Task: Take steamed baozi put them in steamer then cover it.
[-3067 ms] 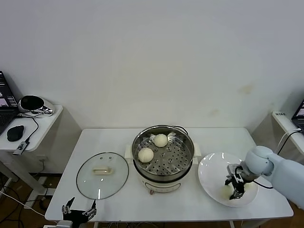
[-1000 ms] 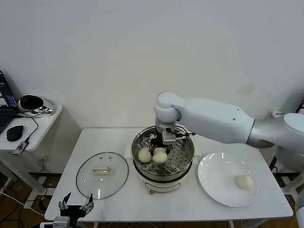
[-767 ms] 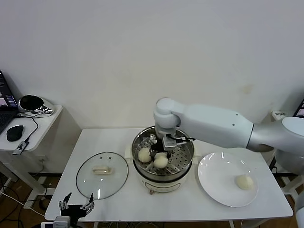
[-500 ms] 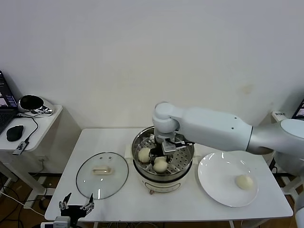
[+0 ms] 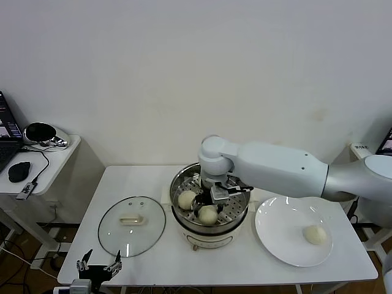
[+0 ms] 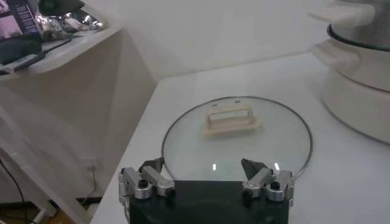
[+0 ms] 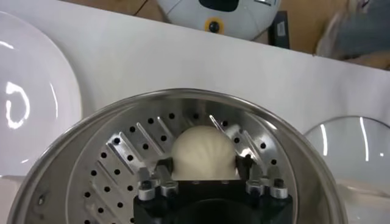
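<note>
The steamer stands mid-table on its white base. My right gripper reaches down into it, opening around a steamed baozi set down at the front of the perforated floor. In the right wrist view the bun sits between both fingers on the floor. A second baozi lies at the steamer's left. Another baozi lies on the white plate. The fourth is hidden behind my arm. My left gripper is open and parked above the table's front edge.
The glass lid with a cream handle lies flat on the table left of the steamer, in front of my left gripper in the left wrist view. A side table with a laptop and mouse stands at far left.
My right gripper has carried the bun from the plate into the steamer and lowered it onto the front of the floor. One bun remains on the plate. The left arm has not moved.
</note>
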Tool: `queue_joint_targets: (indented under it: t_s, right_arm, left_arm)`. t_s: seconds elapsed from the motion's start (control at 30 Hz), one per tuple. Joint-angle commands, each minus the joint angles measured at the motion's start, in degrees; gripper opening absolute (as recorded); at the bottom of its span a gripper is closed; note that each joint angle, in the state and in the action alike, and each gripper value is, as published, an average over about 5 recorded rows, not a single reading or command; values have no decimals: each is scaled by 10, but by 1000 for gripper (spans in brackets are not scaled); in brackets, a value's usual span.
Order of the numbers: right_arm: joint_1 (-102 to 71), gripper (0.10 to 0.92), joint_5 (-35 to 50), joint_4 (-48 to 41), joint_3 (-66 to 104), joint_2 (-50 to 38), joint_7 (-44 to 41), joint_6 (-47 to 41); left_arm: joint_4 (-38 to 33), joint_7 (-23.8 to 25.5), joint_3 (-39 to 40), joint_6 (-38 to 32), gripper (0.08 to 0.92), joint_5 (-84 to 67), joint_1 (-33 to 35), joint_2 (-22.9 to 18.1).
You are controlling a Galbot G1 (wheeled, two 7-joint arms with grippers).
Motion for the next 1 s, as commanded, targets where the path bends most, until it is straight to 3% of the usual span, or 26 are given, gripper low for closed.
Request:
queue_joint_targets:
  t_s: [0.03, 0.2, 0.43, 0.57, 0.77, 1.0]
  right_arm:
    - [35, 810, 20, 40, 21, -63, 15, -97]
    - [74, 822, 92, 53, 34, -147, 48, -262]
    - [104, 823, 255, 11, 6, -271, 72, -474]
    - [87, 823, 285, 19, 6, -347, 86, -564]
    - [21, 823, 258, 39, 26, -411, 105, -628]
    - [-157, 823, 152, 7, 173, -429, 88, -556]
  left_arm:
    - [2, 3, -1, 1, 823, 0, -3, 1]
    - [2, 6, -3, 3, 823, 0, -8, 6]
    - [-14, 13, 2, 5, 823, -2, -8, 12]
    - [-19, 17, 10, 9, 823, -6, -11, 17]
    - [-21, 19, 21, 13, 823, -12, -13, 22]
    - [-20, 21, 27, 20, 823, -14, -19, 27]
